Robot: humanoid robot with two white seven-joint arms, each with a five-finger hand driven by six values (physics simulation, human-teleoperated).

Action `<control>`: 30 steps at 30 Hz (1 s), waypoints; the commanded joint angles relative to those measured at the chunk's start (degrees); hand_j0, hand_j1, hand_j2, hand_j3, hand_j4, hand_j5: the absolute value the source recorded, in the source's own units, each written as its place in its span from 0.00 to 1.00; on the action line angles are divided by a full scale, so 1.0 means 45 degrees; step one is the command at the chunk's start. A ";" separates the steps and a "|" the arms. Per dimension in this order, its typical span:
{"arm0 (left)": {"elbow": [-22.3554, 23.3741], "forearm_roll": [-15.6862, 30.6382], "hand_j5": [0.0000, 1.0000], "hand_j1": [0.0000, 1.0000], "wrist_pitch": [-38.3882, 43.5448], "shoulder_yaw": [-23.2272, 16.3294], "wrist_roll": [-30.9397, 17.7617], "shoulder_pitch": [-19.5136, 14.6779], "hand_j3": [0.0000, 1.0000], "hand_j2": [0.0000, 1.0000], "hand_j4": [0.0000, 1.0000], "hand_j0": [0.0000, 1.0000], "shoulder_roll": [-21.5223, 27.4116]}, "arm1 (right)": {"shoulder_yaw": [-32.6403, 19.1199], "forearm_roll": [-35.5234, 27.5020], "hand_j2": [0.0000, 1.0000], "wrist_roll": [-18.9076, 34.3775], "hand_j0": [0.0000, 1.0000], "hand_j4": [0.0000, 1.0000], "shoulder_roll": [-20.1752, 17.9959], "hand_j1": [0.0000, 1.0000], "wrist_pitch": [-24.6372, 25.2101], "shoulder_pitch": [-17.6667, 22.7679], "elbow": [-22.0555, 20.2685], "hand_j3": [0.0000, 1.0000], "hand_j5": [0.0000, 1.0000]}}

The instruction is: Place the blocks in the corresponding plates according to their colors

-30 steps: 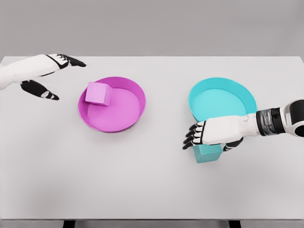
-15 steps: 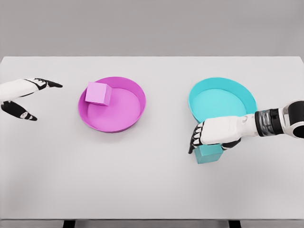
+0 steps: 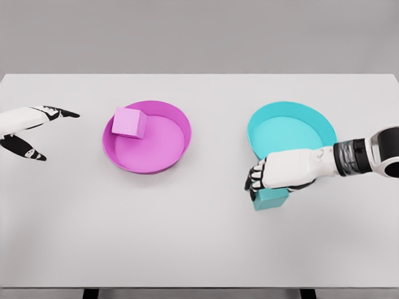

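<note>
Head view: right hand (image 3: 274,176), white with black fingers, sits on top of the small teal cube block (image 3: 270,199), fingers (image 3: 251,180) curled down over the cube's left side, gripping it; cube on the white tabletop (image 3: 199,237), just in front of the round teal shallow plate (image 3: 324,128), touching or nearly touching its near rim, can't tell which. Teal plate holds nothing. Well left of the teal plate, round magenta shallow plate (image 3: 181,128) holds the pink cube block (image 3: 129,123), tilted against its back-left wall. Left hand (image 3: 28,124) far left of the magenta plate, above the table at the picture's edge, fingers extended and spread, thumb apart, holding nothing.
</note>
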 commanded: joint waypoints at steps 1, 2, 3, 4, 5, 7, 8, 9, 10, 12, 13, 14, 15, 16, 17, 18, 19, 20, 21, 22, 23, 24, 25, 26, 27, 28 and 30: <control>0.0001 0.0070 1.00 1.00 0.0025 0.0013 -0.0005 0.0000 1.00 1.00 1.00 1.00 0.0003 | -0.0305 -0.0071 0.58 -0.0069 0.58 0.58 0.0007 0.58 0.0000 0.0000 -0.0290 0.58 0.58; 0.0001 0.0070 1.00 1.00 0.0025 0.0013 -0.0005 0.0000 1.00 1.00 1.00 1.00 0.0003 | -0.0306 -0.0091 0.58 -0.0088 0.58 0.58 0.0026 0.58 0.0000 -0.0019 -0.0349 0.58 0.58; 0.0001 0.0070 1.00 1.00 0.0025 0.0013 0.0014 0.0000 1.00 1.00 1.00 1.00 0.0003 | -0.0306 -0.0130 0.58 -0.0088 0.58 0.58 0.0045 0.58 0.0000 -0.0019 -0.0427 0.58 0.58; 0.0001 0.0012 1.00 1.00 0.0025 0.0013 -0.0005 0.0000 1.00 1.00 1.00 1.00 0.0003 | -0.0306 -0.0149 0.58 -0.0108 0.58 0.58 0.0104 0.58 0.0000 -0.0020 -0.0544 0.58 0.58; 0.0001 0.0012 1.00 1.00 0.0025 0.0013 -0.0005 0.0000 1.00 1.00 1.00 1.00 -0.0017 | -0.0325 -0.0227 0.58 -0.0108 0.58 0.58 0.0104 0.58 0.0000 -0.0020 -0.0564 0.58 0.58; 0.0001 0.0012 1.00 1.00 0.0025 0.0013 -0.0005 0.0000 1.00 1.00 1.00 1.00 -0.0075 | -0.0598 -0.0345 0.58 -0.0108 0.58 0.58 0.0202 0.58 0.0000 -0.0039 -0.0583 0.58 0.58; 0.0001 0.0012 1.00 1.00 0.0025 0.0013 -0.0005 0.0000 1.00 1.00 1.00 1.00 -0.0095 | -0.0715 -0.0422 0.58 -0.0108 0.58 0.58 0.0202 0.58 0.0000 -0.0058 -0.0583 0.58 0.58; 0.0001 0.0012 1.00 1.00 0.0025 0.0013 -0.0005 0.0000 1.00 1.00 1.00 1.00 -0.0095 | -0.0930 -0.0521 0.58 -0.0088 0.58 0.58 0.0202 0.58 0.0000 -0.0059 -0.0583 0.58 0.58; 0.0001 0.0012 1.00 1.00 0.0025 0.0013 -0.0005 0.0000 1.00 1.00 1.00 1.00 -0.0095 | -0.1028 -0.0540 0.58 -0.0088 0.58 0.58 0.0183 0.58 0.0000 -0.0059 -0.0583 0.58 0.58; 0.0001 -0.0008 1.00 1.00 0.0025 0.0013 0.0014 0.0000 1.00 1.00 1.00 1.00 -0.0095 | -0.1301 -0.0638 0.58 -0.0088 0.58 0.58 0.0202 0.58 0.0000 -0.0078 -0.0583 0.58 0.58; 0.0001 -0.0008 1.00 1.00 0.0025 0.0013 -0.0005 0.0000 1.00 1.00 1.00 1.00 -0.0095 | -0.1536 -0.0657 0.58 -0.0088 0.58 0.58 0.0202 0.58 0.0000 -0.0078 -0.0564 0.58 0.58; -0.0018 0.0011 1.00 1.00 0.0025 0.0013 -0.0005 0.0000 1.00 1.00 1.00 1.00 -0.0095 | -0.1672 -0.0716 0.58 -0.0088 0.58 0.58 0.0182 0.58 0.0000 -0.0078 -0.0564 0.58 0.58; 0.0001 -0.0008 1.00 1.00 0.0025 0.0013 -0.0005 0.0000 1.00 1.00 1.00 1.00 -0.0095 | -0.1731 -0.0774 0.58 -0.0088 0.58 0.58 0.0182 0.58 0.0000 -0.0078 -0.0544 0.58 0.58; 0.0001 -0.0008 1.00 1.00 0.0025 0.0013 -0.0005 0.0000 1.00 1.00 1.00 1.00 -0.0095 | -0.1751 -0.0794 0.58 -0.0088 0.58 0.58 0.0182 0.58 0.0000 -0.0097 -0.0525 0.58 0.58; -0.0019 -0.0008 1.00 1.00 0.0025 0.0013 0.0014 0.0000 1.00 1.00 1.00 1.00 -0.0095 | -0.2003 -0.0813 0.58 -0.0088 0.58 0.58 0.0163 0.58 0.0000 -0.0098 -0.0506 0.58 0.58; 0.0001 -0.0008 1.00 1.00 0.0025 0.0013 -0.0005 0.0000 1.00 1.00 1.00 1.00 -0.0095 | -0.2258 -0.0852 0.58 -0.0088 0.58 0.58 0.0085 0.58 0.0000 -0.0098 -0.0486 0.58 0.58; -0.0019 0.0011 1.00 1.00 0.0025 0.0013 -0.0005 0.0000 1.00 1.00 1.00 1.00 -0.0095 | -0.2317 -0.0911 0.58 -0.0088 0.58 0.58 0.0065 0.58 0.0000 -0.0117 -0.0447 0.58 0.58; -0.0019 -0.0008 1.00 1.00 0.0025 0.0013 -0.0005 0.0000 1.00 1.00 1.00 1.00 -0.0095 | -0.2512 -0.1067 0.58 -0.0088 0.58 0.58 0.0046 0.58 0.0000 -0.0137 -0.0330 0.58 0.58; 0.0001 -0.0008 1.00 1.00 0.0025 0.0013 0.0014 0.0000 1.00 1.00 1.00 1.00 -0.0095 | -0.2747 -0.1106 0.58 -0.0088 0.58 0.58 0.0026 0.58 0.0000 -0.0137 0.0041 0.58 0.58; -0.0019 -0.0008 1.00 1.00 0.0025 0.0013 -0.0005 0.0000 1.00 1.00 1.00 1.00 -0.0114 | -0.2883 -0.1106 0.58 -0.0088 0.58 0.58 0.0026 0.58 0.0000 -0.0137 0.0373 0.58 0.58; -0.0019 -0.0008 1.00 1.00 0.0025 0.0013 -0.0005 0.0000 1.00 1.00 1.00 1.00 -0.0114 | -0.3078 -0.1184 0.58 -0.0088 0.58 0.58 0.0026 0.58 0.0000 -0.0156 0.0646 0.58 0.58; -0.0019 -0.0008 1.00 1.00 0.0025 0.0013 -0.0005 0.0000 1.00 1.00 1.00 1.00 -0.0114 | -0.3177 -0.1263 0.58 -0.0088 0.58 0.58 -0.0013 0.58 0.0000 -0.0156 0.0822 0.58 0.58; -0.0019 -0.0008 1.00 1.00 0.0025 0.0013 -0.0005 0.0000 1.00 1.00 1.00 1.00 -0.0114 | -0.3332 -0.1263 0.58 -0.0088 0.58 0.58 -0.0169 0.58 0.0000 -0.0156 0.0920 0.58 0.58; -0.0019 -0.0008 1.00 1.00 0.0025 0.0013 -0.0005 0.0000 1.00 1.00 1.00 1.00 -0.0114 | -0.3489 -0.1282 0.58 -0.0088 0.58 0.58 -0.0247 0.58 0.0000 -0.0156 0.0959 0.58 0.58; -0.0038 -0.0008 1.00 1.00 0.0025 0.0013 -0.0005 0.0000 1.00 1.00 1.00 1.00 -0.0114 | -0.3567 -0.1302 0.58 -0.0088 0.58 0.58 -0.0344 0.58 0.0000 -0.0137 0.1056 0.58 0.58; -0.0038 -0.0008 1.00 1.00 0.0025 0.0013 -0.0005 0.0000 1.00 1.00 1.00 1.00 -0.0114 | -0.3606 -0.1341 0.58 -0.0088 0.58 0.58 -0.0384 0.58 0.0000 -0.0137 0.1427 0.58 0.58; -0.0038 -0.0008 1.00 1.00 0.0025 0.0013 -0.0005 0.0000 1.00 1.00 1.00 1.00 -0.0114 | -0.3587 -0.1341 0.59 -0.0088 0.59 0.59 -0.0364 0.59 0.0000 -0.0117 0.2248 0.59 0.59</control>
